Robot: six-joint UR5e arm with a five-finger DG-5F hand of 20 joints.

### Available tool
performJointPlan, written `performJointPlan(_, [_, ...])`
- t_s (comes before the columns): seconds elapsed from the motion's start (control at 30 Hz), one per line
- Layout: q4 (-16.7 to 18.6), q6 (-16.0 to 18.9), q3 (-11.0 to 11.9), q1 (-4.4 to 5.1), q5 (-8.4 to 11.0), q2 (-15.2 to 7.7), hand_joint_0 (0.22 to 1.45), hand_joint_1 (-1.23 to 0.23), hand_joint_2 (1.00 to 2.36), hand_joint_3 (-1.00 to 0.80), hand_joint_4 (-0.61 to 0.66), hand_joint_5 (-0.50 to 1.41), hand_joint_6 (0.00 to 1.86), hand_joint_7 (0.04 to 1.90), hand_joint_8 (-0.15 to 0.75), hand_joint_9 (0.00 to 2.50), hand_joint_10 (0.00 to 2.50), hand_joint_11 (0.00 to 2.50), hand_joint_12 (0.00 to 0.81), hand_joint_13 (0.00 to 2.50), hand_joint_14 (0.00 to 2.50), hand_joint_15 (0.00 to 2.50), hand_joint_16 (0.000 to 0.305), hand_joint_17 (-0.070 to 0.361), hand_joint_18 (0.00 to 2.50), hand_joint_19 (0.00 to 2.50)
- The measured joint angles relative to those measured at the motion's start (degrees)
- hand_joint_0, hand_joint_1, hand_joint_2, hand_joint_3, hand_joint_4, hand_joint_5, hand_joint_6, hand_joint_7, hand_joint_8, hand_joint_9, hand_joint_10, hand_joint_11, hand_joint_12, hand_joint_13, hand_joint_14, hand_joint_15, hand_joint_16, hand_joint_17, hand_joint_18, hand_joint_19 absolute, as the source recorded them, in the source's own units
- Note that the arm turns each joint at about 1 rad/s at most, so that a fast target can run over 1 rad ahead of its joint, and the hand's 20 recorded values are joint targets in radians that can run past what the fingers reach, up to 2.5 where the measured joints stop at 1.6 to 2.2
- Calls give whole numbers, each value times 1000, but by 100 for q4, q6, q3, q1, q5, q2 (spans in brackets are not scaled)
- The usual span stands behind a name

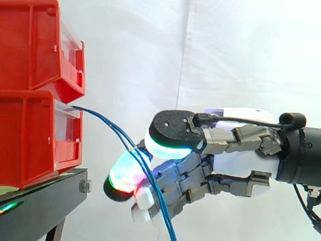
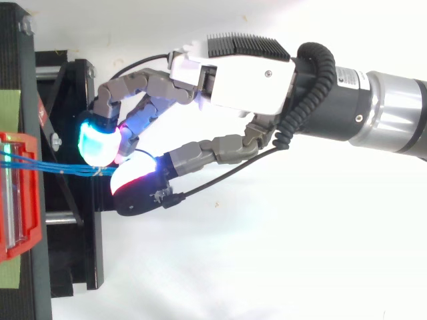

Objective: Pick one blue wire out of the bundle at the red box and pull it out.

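Thin blue wires (image 1: 108,123) leave the front of the lower red box (image 1: 30,140) and slope down to the right into my hand (image 1: 200,170). A green-glowing pad (image 1: 170,148) sits above them and a red-and-green pad (image 1: 123,175) below, but the wires are not yet pinched where they bunch together. Past the pads they drop across the curled fingers and out of the bottom of the side view. From above, the blue wires (image 2: 53,167) run level from the red box (image 2: 20,200) into the gap between two pads of the hand (image 2: 233,87).
A second red bin (image 1: 35,45) is stacked on the lower one. Both rest on a black stand (image 1: 45,201), also seen from above (image 2: 73,253). A white curtain hangs behind. The arm enters from the right.
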Motion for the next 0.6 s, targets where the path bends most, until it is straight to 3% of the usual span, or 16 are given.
performJointPlan(0.1, [200, 1, -1, -4, 11, -21, 596, -660, 1009, -388, 249, -159, 695, 979, 358, 819, 8, 449, 439, 867, 10, 299, 58, 131, 770, 398])
performJointPlan(0.6, [514, -8, -59, -31, 18, -104, 590, -687, 1006, -415, 251, -168, 717, 939, 355, 809, 8, 450, 437, 869, 10, 309, 58, 131, 777, 401])
